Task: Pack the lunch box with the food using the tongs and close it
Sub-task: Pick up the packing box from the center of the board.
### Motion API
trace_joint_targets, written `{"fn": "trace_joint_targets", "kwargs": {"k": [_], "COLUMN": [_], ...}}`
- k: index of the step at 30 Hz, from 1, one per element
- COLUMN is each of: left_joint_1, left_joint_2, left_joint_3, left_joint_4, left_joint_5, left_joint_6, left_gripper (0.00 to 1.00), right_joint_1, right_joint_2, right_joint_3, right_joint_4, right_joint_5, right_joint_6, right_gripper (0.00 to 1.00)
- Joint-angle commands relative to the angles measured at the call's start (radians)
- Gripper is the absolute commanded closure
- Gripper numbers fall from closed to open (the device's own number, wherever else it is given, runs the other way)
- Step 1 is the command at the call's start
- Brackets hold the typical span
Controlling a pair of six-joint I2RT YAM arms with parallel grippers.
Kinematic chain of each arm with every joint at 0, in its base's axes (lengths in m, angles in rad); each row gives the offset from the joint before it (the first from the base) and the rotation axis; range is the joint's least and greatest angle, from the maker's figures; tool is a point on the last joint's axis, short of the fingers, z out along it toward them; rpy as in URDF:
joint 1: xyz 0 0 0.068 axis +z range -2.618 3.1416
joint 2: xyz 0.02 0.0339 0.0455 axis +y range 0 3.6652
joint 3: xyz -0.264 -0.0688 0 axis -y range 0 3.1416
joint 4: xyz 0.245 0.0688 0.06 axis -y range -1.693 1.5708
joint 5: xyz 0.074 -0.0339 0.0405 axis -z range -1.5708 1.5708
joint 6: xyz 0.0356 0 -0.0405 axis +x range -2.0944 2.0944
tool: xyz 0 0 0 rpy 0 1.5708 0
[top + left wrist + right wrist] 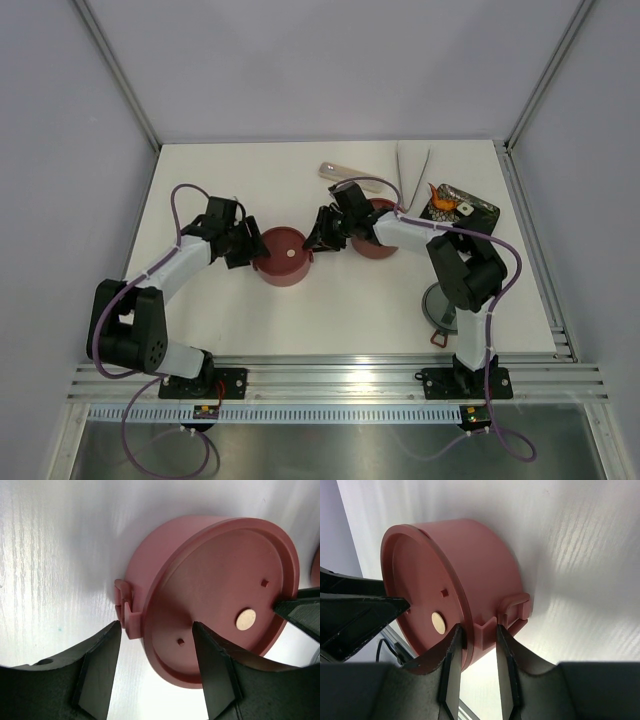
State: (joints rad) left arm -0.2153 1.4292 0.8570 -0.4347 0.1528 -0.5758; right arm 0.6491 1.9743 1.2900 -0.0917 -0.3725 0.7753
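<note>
Fingers (pixel 100 675) of left gripper (pixel 156 626) open, straddling rim of round maroon lidded lunch box bowl (pixel 283 255) on white bench (pixel 350 310); right gripper (pixel 479 630) close-set round its side tab, clamped or not unclear. Overhead only: slim silver tongs (pixel 412 175).

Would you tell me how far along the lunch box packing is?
Early. Done: nothing packed; the food sits on the black tray, tongs untouched. In hand: left tool and right tool straddle the rim of the lidded bowl. Left: uncover, fill, stack, fit grey lid.
</note>
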Motion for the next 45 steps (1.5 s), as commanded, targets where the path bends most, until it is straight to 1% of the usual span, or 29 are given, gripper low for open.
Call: {"fn": "trace_joint_targets", "kwargs": {"k": [1, 6, 13, 17, 18, 22, 27, 34, 35, 38, 39, 41, 43, 44, 45], "left_joint_1": [-0.002, -0.001, 0.001, 0.001, -0.001, -0.001, 0.001, 0.001, 0.001, 0.001, 0.001, 0.001, 0.001, 0.001, 0.001], "left_joint_2": [-0.055, -0.062, -0.027, 0.006, 0.010, -0.007, -0.026, -0.001, -0.001, -0.001, -0.001, -0.001, -0.001, -0.001, 0.000], "left_joint_3": [0.020, 0.043, 0.047, 0.027, 0.022, -0.012, -0.052, -0.072, -0.076, -0.073, -0.072, -0.067, -0.065, -0.065, -0.065], "left_joint_4": [-0.021, -0.045, 0.000, 0.045, 0.056, 0.086, 0.112, 0.159, 0.165, 0.163, 0.165, 0.165, 0.166, 0.166, 0.166], "left_joint_5": [-0.010, -0.016, 0.048, 0.065, 0.059, 0.042, 0.042, 0.080, 0.083, 0.083, 0.085, 0.088, 0.090, 0.094, 0.094], "left_joint_6": [0.025, 0.051, 0.041, 0.014, -0.004, -0.044, -0.071, -0.096, -0.098, -0.098, -0.096, -0.095, -0.095, -0.095, -0.096], "left_gripper": [0.37, 0.37, 0.38, 0.44, 0.48, 0.55, 0.55, 0.57, 0.62, 0.70, 0.76, 0.80, 0.85, 0.86, 0.83], "right_joint_1": [-0.028, -0.042, -0.042, -0.042, -0.042, -0.042, -0.045, -0.043, -0.043, -0.043, -0.043, -0.042, -0.043, -0.043, -0.043], "right_joint_2": [-0.002, 0.040, 0.061, 0.063, 0.064, 0.067, 0.069, 0.074, 0.074, 0.077, 0.077, 0.077, 0.074, 0.072, 0.074], "right_joint_3": [0.084, 0.152, 0.189, 0.189, 0.189, 0.190, 0.189, 0.193, 0.192, 0.195, 0.196, 0.196, 0.196, 0.196, 0.195], "right_joint_4": [-0.037, -0.101, -0.140, -0.137, -0.137, -0.137, -0.135, -0.138, -0.138, -0.138, -0.137, -0.138, -0.138, -0.138, -0.137], "right_joint_5": [-0.112, -0.158, -0.171, -0.169, -0.167, -0.163, -0.163, -0.163, -0.164, -0.164, -0.163, -0.164, -0.163, -0.163, -0.164], "right_joint_6": [-0.108, -0.211, -0.237, -0.229, -0.228, -0.225, -0.215, -0.215, -0.215, -0.211, -0.212, -0.211, -0.208, -0.209, -0.209], "right_gripper": [1.00, 1.00, 1.00, 1.00, 1.00, 1.00, 1.00, 1.00, 1.00, 1.00, 1.00, 1.00, 1.00, 1.00, 1.00]}}
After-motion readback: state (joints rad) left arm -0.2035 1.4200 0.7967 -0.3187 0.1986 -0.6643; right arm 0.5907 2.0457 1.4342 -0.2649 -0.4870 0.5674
